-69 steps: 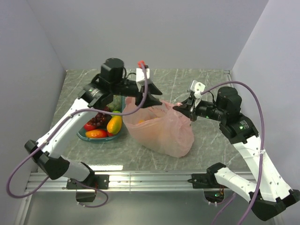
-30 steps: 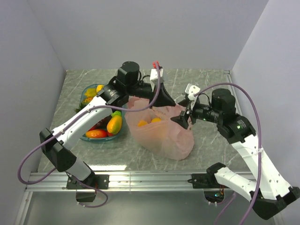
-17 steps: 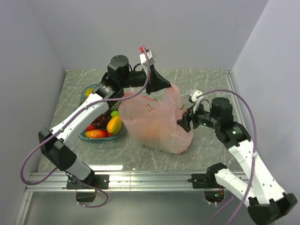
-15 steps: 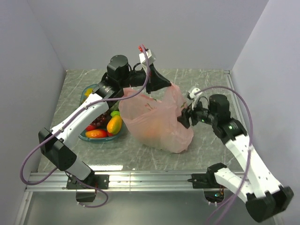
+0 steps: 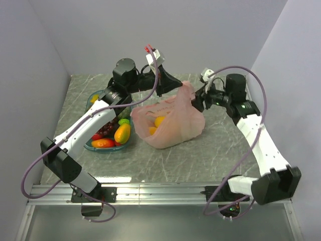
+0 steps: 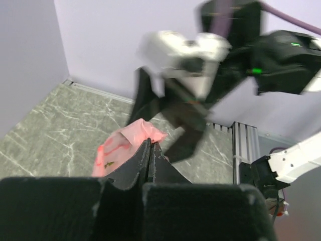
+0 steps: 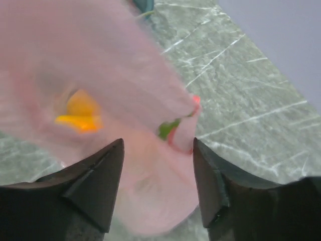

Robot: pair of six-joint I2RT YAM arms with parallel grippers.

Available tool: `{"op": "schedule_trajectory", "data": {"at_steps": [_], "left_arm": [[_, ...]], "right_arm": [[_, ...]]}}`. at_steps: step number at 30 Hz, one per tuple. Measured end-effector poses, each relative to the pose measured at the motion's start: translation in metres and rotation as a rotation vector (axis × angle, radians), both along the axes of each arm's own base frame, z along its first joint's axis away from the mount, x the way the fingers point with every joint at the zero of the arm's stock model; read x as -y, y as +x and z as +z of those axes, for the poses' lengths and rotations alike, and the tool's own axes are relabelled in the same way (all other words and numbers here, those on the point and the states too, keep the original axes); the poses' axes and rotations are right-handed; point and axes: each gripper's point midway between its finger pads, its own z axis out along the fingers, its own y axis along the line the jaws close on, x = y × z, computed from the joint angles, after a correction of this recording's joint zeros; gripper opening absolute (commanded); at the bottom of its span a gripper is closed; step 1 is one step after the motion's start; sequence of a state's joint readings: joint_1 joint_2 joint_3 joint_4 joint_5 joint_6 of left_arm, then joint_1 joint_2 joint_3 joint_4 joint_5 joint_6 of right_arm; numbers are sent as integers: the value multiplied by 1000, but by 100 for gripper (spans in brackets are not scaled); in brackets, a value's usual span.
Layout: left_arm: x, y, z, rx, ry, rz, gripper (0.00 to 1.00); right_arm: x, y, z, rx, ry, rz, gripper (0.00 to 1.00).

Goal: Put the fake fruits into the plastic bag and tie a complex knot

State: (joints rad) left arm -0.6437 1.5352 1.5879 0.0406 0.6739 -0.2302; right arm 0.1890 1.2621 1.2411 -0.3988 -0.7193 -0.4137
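Top external shows my left pincer [image 5: 176, 86] pinching the top edge of the plastic bag [image 5: 173, 128]. My right pincer [image 5: 197, 102] is spread astride the bag's right side, and I see fake fruits [image 5: 158, 122] inside it.

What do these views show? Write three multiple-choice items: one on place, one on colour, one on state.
1. The teal tray sits where, relative to the plastic bag?
A. on the robot's left of it
B. on the robot's right of it
C. inside it
2. The bag is:
A. blue
B. pink
C. black
3. The left pincer is:
A. wide open
B. shut on the bag's top edge
C. resting on the table

1 A, the top view shows the tray left of the bag.
2 B, it is translucent pink in every view.
3 B, its fingers meet with pink plastic pinched at the tips.
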Motion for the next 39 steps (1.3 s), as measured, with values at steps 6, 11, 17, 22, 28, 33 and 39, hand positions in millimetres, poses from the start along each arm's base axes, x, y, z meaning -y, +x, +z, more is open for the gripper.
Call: {"op": "schedule_trajectory", "data": {"at_steps": [6, 11, 17, 22, 28, 33, 39], "left_arm": [[0, 1, 0, 2, 1, 6, 0], [4, -1, -5, -7, 6, -29, 0], [10, 4, -14, -26, 20, -44, 0], [11, 4, -11, -28, 15, -56, 0], [13, -2, -8, -37, 10, -93, 0], [14, -8, -6, -58, 1, -124, 0], [17, 2, -19, -108, 1, -131, 0]], "right_arm": [[23, -65, 20, 153, 6, -41, 97], [20, -80, 77, 308, 164, -77, 97], [-4, -37, 87, 270, 302, -74, 98], [-43, -26, 63, 183, 322, 7, 98], [-55, -13, 65, 257, 324, 2, 81], [-47, 21, 25, 236, 290, -120, 53], [-45, 44, -29, 129, 274, -203, 43]]}}
